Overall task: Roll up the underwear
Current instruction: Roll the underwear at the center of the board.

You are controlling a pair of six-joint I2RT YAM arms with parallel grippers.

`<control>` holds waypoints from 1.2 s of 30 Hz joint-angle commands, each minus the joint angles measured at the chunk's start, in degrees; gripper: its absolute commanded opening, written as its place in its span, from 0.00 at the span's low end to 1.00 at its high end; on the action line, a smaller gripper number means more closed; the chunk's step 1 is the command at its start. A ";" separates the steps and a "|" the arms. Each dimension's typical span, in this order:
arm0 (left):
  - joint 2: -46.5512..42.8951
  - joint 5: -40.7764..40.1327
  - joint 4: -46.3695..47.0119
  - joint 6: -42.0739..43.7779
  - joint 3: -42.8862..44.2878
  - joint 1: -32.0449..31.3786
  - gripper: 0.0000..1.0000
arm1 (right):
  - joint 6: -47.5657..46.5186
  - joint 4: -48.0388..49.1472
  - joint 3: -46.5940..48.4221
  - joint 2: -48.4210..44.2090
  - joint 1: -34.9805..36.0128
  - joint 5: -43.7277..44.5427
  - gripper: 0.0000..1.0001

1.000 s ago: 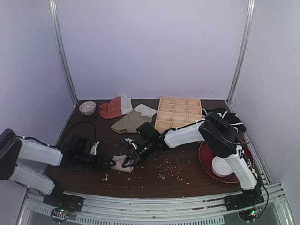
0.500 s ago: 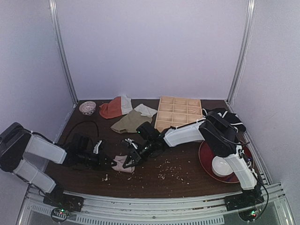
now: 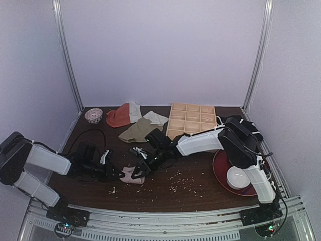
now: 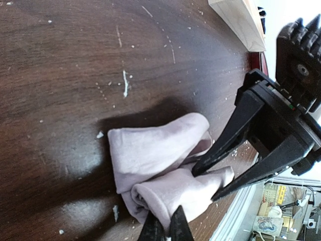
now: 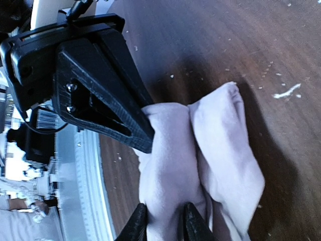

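The underwear (image 3: 132, 175) lies as a small mauve-pink roll on the dark wooden table, near the front edge; it also shows in the wrist views (image 4: 150, 150) (image 5: 215, 145). My left gripper (image 3: 121, 174) (image 4: 165, 222) comes in from the left and is shut on the roll's near end. My right gripper (image 3: 138, 170) (image 5: 161, 215) reaches in from the right. Its fingers stand slightly apart, straddling a fold of the roll without pinching it. From the left wrist, the right gripper (image 4: 203, 186) shows its two fingers spread in a V over the cloth. No waistband shows.
Behind lie an olive-green cloth (image 3: 136, 130), an orange-red and white cloth (image 3: 122, 116), a small patterned bowl (image 3: 94, 115) and a wooden compartment tray (image 3: 190, 120). A red plate (image 3: 219, 173) holding a white bowl (image 3: 236, 177) sits right, a black cloth (image 3: 246, 125) beyond it. Crumbs (image 3: 180, 183) dot the table.
The left gripper has closed on the roll's end, and its arm has risen a little. The right gripper's jaws have just parted from their pinch on the cloth.
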 commanded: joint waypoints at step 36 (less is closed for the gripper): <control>-1.03 0.36 -0.06 0.11 1.20 -0.69 0.00 | -33.81 9.69 -13.75 -13.14 13.64 48.13 0.47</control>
